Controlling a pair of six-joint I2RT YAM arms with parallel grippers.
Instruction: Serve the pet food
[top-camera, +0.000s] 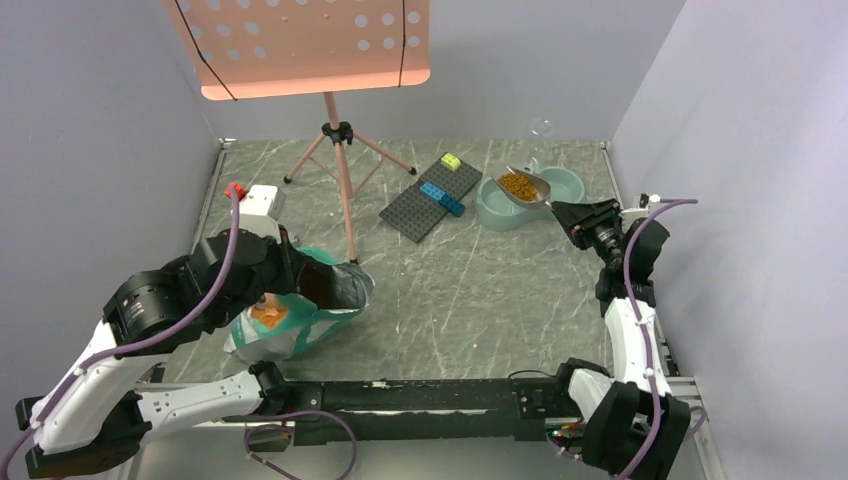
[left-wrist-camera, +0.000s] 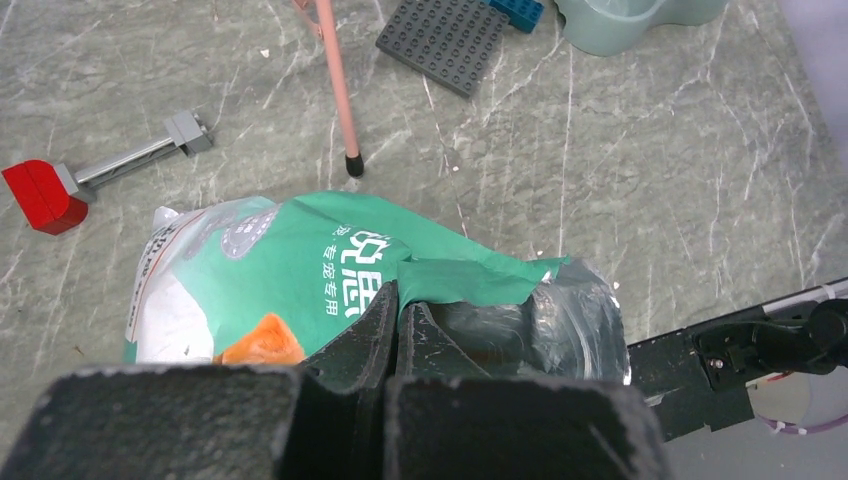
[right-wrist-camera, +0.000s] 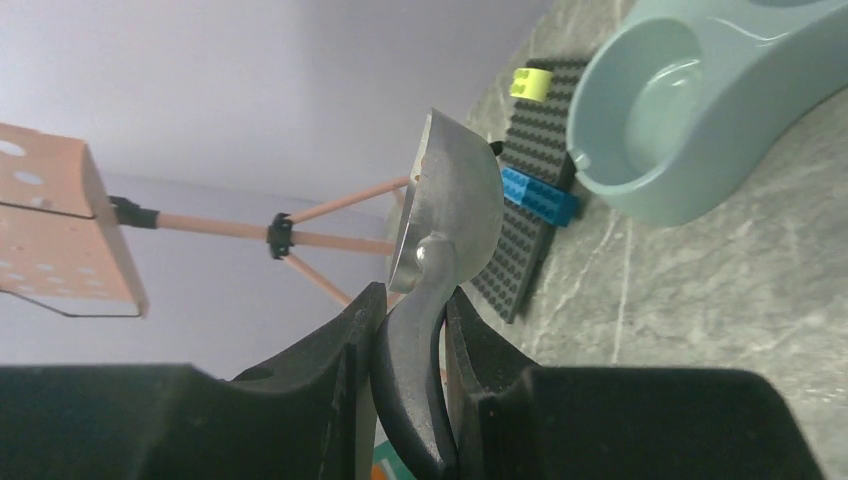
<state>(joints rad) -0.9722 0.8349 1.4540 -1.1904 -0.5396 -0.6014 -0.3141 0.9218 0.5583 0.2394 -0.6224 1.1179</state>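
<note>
Upper right: scooped pet food (top-camera: 517, 185) by the bowl (top-camera: 497, 214)
We are clamping the right gripper (right-wrist-camera: 412, 305) on the scoop (right-wrist-camera: 450, 205) — left gripper (left-wrist-camera: 398, 310) pinching the bag (left-wrist-camera: 330, 245).

soft, even light is falling from above, casting only faint shadows on the counter (top-camera: 470, 300). the clear lining of the bag (left-wrist-camera: 330, 250) and the scoop (right-wrist-camera: 450, 200) are catching pale glare. my left fingers (left-wrist-camera: 355, 340) and right fingers (right-wrist-camera: 335, 350) are looming dark and blurred near the lenses.
</note>
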